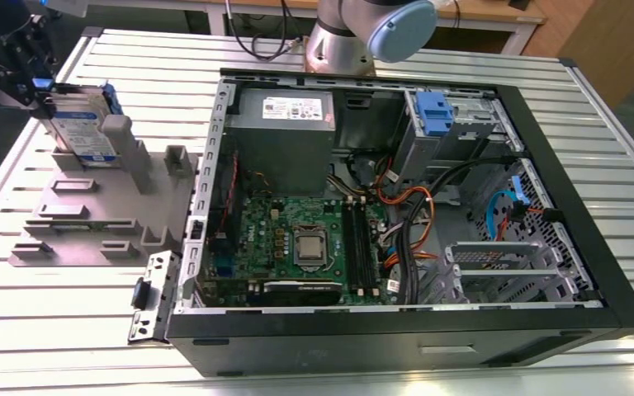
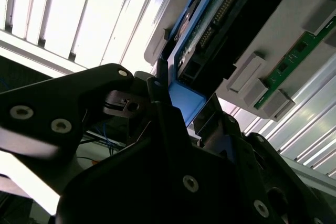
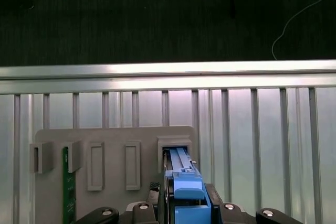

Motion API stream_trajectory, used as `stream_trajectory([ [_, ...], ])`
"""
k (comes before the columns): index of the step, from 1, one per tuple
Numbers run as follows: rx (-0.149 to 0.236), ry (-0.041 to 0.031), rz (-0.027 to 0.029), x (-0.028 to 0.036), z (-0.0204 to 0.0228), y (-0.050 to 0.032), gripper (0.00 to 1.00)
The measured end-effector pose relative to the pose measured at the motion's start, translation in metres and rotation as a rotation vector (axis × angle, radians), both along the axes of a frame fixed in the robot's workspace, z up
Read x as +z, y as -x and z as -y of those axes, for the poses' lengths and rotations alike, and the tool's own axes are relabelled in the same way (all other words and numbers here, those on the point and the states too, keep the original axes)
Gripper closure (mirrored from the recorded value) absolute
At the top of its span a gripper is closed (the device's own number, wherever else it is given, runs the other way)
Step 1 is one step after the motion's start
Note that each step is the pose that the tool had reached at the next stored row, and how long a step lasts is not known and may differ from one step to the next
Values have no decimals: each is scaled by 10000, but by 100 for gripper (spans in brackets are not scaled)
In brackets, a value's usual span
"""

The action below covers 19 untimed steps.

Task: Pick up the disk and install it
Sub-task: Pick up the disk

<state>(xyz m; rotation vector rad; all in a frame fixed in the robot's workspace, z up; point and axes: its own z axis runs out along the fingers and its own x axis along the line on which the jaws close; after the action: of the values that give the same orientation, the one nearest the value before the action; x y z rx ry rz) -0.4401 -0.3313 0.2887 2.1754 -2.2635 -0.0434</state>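
Observation:
The disk (image 1: pixel 83 124) stands on edge in a slot at the far end of a grey holder block (image 1: pixel 96 214), at the exterior view's left. Its white-and-blue label faces the camera and a blue carrier frames it. My gripper (image 1: pixel 30 78) is at its upper end, shut on the carrier's blue handle. In the first wrist view the disk (image 3: pixel 181 169) runs edge-on from the slot to my gripper (image 3: pixel 187 205). In the second wrist view the blue handle (image 2: pixel 184 100) sits between my dark fingers, with the disk's connector edge (image 2: pixel 210 24) beyond.
An open computer case (image 1: pixel 405 206) lies at centre right, with a motherboard, a grey power-supply box (image 1: pixel 284 124), cables and a bare blue bracket (image 1: pixel 432 111) in the drive bay. A green memory board (image 3: pixel 65 187) stands in another holder slot. The slatted table's edge (image 3: pixel 168 72) is near.

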Motion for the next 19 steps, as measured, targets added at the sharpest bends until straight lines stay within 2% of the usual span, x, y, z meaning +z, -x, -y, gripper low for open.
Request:
stream_trajectory([
  [7, 0, 5, 0, 0, 11, 0, 55],
  [19, -1, 5, 0, 0, -3, -5, 55],
])
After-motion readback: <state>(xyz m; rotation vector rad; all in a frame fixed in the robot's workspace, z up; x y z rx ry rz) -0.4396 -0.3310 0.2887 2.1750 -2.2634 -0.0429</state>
